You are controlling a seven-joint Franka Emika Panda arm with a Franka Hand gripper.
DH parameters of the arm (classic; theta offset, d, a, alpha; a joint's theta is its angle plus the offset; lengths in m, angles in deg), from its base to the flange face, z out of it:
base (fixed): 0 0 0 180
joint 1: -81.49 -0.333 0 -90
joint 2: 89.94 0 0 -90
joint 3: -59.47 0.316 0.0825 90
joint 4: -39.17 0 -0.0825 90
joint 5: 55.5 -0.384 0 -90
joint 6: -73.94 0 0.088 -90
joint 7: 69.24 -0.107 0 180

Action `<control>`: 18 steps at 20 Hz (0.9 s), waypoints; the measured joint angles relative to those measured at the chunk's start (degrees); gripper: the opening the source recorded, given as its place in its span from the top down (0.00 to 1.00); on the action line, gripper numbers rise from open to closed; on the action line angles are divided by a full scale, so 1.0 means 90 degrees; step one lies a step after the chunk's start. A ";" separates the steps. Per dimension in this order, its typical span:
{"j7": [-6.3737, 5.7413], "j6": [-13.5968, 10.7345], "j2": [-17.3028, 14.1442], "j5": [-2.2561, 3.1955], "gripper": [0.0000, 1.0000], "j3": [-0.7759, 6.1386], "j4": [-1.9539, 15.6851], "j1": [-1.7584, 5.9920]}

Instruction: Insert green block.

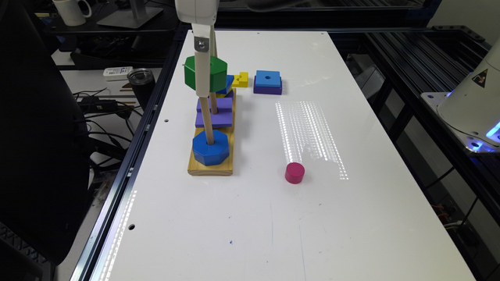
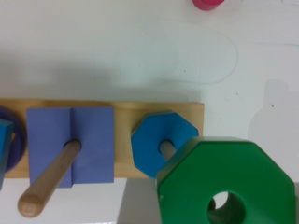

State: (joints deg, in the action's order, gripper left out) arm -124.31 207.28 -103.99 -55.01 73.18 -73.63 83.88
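We see the green block (image 1: 205, 73) held up in the air by the gripper (image 1: 203, 74), above the wooden base (image 1: 211, 166). In the wrist view it overlaps the blue octagon (image 2: 163, 142) on its peg (image 2: 167, 149), hole offset from the peg. Pink cylinder (image 1: 294, 173) sits well apart.

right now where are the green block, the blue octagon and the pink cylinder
green block (image 2: 233, 172): wrist view, on its top face beside the hole
blue octagon (image 1: 211, 146): exterior view, on its top face
pink cylinder (image 1: 295, 173): exterior view, on its side wall
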 joint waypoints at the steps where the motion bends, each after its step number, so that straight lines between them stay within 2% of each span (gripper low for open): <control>1: 0.0002 0.0001 0.0000 0.0000 1.00 -0.0001 0.0004 0.0003; 18: 0.0011 0.0063 -0.0081 0.0003 1.00 -0.0002 0.0008 0.0018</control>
State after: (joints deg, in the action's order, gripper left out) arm -124.22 207.85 -104.72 -54.98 73.16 -73.56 84.05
